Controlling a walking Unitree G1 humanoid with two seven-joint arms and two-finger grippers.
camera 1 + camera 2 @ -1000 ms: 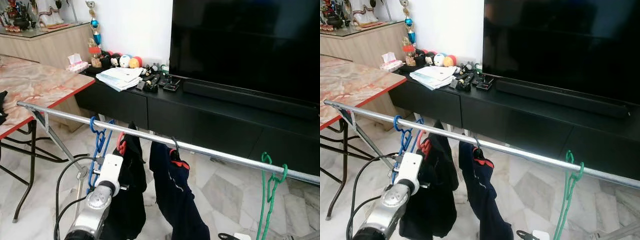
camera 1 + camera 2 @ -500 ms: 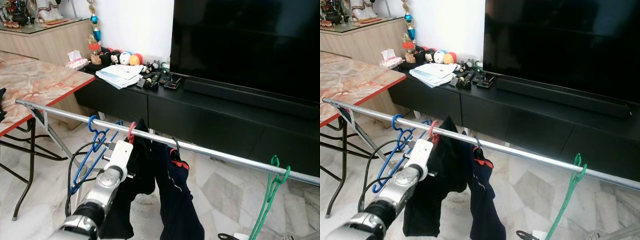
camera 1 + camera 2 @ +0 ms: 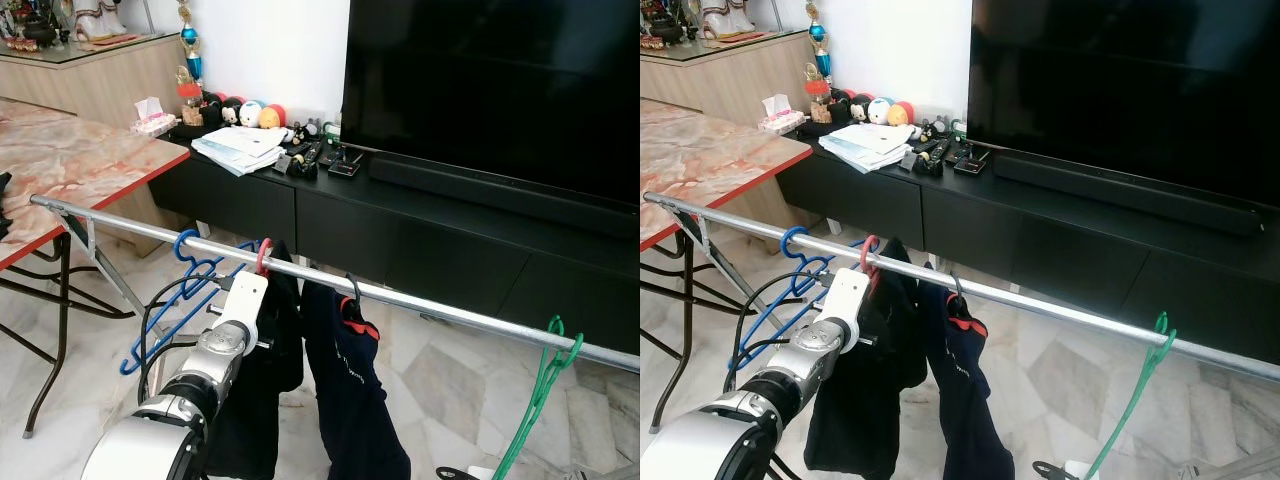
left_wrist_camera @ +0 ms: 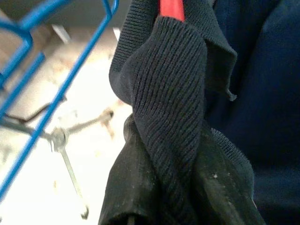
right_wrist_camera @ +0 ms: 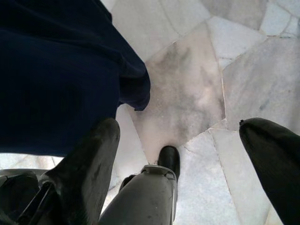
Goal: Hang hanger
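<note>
A red hanger's hook [image 3: 263, 255] sits over the metal rail [image 3: 450, 312], and a black knit garment [image 3: 262, 390] hangs from it. My left arm reaches up to that garment just below the rail. In the left wrist view my left gripper [image 4: 171, 140] is shut on the knit fabric [image 4: 168, 93] where it wraps the red hanger [image 4: 171, 8]. A blue hanger [image 3: 170, 305] hangs tilted on the rail just left of it. My right gripper [image 5: 177, 126] is open, low over the floor beside a navy cloth [image 5: 56, 70].
A navy garment [image 3: 350, 390] on a black hanger hangs right of the red one, and a green hanger [image 3: 540, 385] further right. Behind the rail stand a black TV console [image 3: 420, 240] and TV. A marble table [image 3: 70, 170] stands left. My foot [image 5: 168, 159] rests on the tiles.
The red hanger's hook rose from just under the rail onto it and slid slightly right with my left arm. The blue hanger swung out to the left; the green one sways.
</note>
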